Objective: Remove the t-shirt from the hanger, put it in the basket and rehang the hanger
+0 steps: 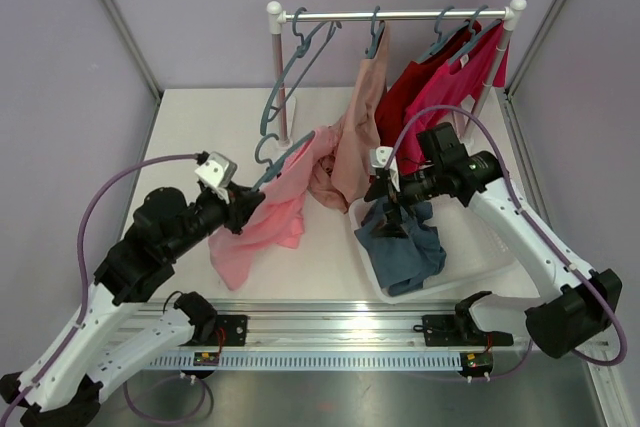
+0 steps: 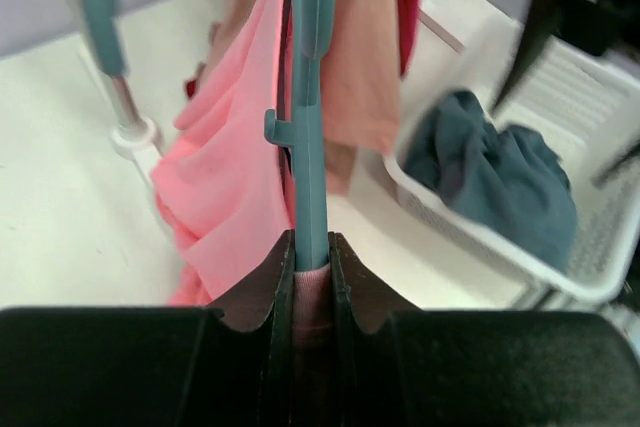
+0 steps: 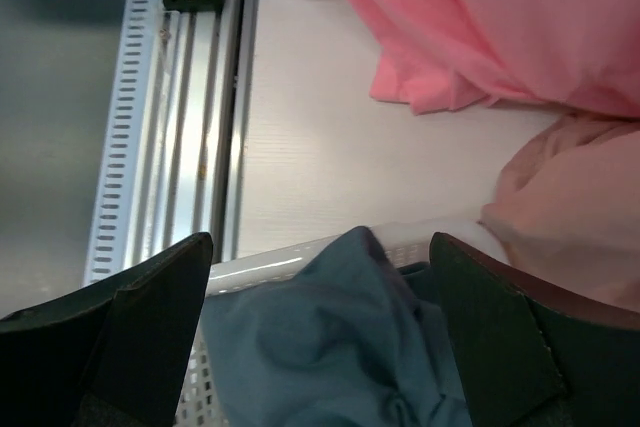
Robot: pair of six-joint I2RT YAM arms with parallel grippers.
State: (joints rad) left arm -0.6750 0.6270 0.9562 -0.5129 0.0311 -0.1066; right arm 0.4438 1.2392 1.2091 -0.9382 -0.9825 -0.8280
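White bench (image 1: 200, 127) | my left claw (image 2: 311, 257) clamped on the teal hanger (image 2: 310, 147), pink t-shirt (image 2: 225, 187) draped off it above the bench | right claw (image 3: 320, 247) spread wide over blue cloth (image 3: 320, 347) in the basket (image 3: 265, 265)

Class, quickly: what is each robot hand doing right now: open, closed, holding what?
Left hand: closed on the teal hanger with the pink t-shirt.
Right hand: open, above the blue garment, holding nothing.

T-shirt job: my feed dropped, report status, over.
Left gripper shut on hanger, pink t-shirt draped on it. Right gripper open above blue garment in basket. Peach garment alongside.
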